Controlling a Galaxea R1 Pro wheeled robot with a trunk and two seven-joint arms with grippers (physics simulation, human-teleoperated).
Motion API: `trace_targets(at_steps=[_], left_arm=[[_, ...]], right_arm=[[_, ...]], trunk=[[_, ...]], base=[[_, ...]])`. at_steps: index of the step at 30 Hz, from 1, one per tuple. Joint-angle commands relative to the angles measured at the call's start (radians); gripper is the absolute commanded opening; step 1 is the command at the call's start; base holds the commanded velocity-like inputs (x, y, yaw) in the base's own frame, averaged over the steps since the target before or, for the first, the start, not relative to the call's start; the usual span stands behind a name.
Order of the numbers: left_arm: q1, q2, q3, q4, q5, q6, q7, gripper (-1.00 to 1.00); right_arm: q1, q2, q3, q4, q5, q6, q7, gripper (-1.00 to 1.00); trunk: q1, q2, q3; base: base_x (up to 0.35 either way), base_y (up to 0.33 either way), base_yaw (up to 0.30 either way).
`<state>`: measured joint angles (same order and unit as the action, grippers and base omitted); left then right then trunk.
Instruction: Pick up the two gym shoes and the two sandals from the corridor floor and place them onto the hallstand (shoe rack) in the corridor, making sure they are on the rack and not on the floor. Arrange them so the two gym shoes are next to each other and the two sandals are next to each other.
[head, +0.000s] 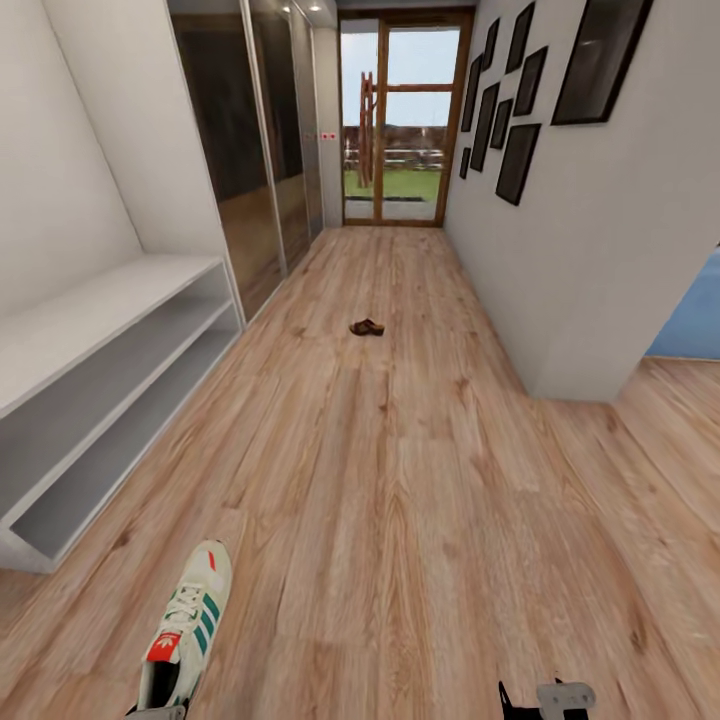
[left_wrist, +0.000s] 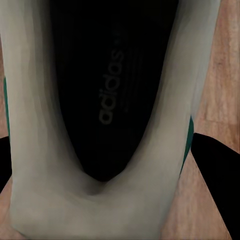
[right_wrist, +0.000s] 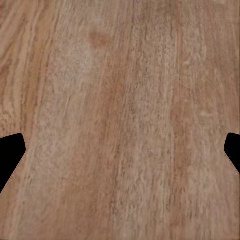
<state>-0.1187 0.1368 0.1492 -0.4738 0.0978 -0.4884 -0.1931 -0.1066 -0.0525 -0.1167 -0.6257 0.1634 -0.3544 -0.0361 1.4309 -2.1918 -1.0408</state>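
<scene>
Corridor floor (head: 420, 480): left claw (left_wrist: 107, 165) grips gym shoe (left_wrist: 100, 100) at its heel; right claw (right_wrist: 120, 150) spread, empty.

The gym shoe (head: 188, 625) is cream-white with green side stripes, a red-orange patch on the tongue and a small red-orange mark near the toe; in the left wrist view its lining (left_wrist: 112, 85) is black with faint grey lettering. The corridor floor (head: 420, 480) is light brown wood plank with darker grain streaks and knots. The hallstand (head: 95, 390) is pale grey. A sandal (head: 366, 327) down the corridor is dark brown. The picture frames (head: 520, 160) on the white wall (head: 600, 250) are black.
</scene>
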Motion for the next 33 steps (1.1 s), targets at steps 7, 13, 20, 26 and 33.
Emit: trace_targets(at_steps=[7, 13, 20, 26, 33], left_arm=[[-0.001, -0.001, 0.004, 0.001, 0.011, -0.001, -0.008, -1.00], [-0.001, 0.000, 0.005, 0.001, 0.010, 0.000, -0.008, -1.00], [0.000, 0.000, 0.006, 0.000, 0.011, 0.001, -0.008, -1.00], [-0.001, 0.000, 0.007, 0.000, 0.016, 0.001, -0.008, -1.00], [-0.001, 0.000, 0.006, 0.000, 0.027, 0.001, -0.008, -1.00]], right_arm=[[-0.001, -0.002, -0.005, -0.001, 0.010, -0.002, -0.002, 1.00], [-0.001, -0.002, -0.005, 0.000, 0.011, -0.001, -0.002, 1.00], [-0.001, -0.001, -0.004, 0.001, 0.011, -0.001, -0.002, 1.00], [0.000, -0.001, -0.003, 0.001, 0.011, -0.001, -0.002, 1.00], [-0.001, -0.001, -0.003, 0.001, 0.011, -0.001, -0.002, 1.00]], trunk=[[0.000, 0.000, -0.001], [0.000, 0.000, -0.001], [0.000, 0.000, -0.001], [0.000, 0.000, -0.001], [0.000, 0.000, -0.001]], base=[[0.338, -0.113, 0.000], [0.338, -0.124, 0.000], [0.338, -0.136, 0.000], [0.338, -0.138, 0.000], [0.337, -0.139, 0.000]])
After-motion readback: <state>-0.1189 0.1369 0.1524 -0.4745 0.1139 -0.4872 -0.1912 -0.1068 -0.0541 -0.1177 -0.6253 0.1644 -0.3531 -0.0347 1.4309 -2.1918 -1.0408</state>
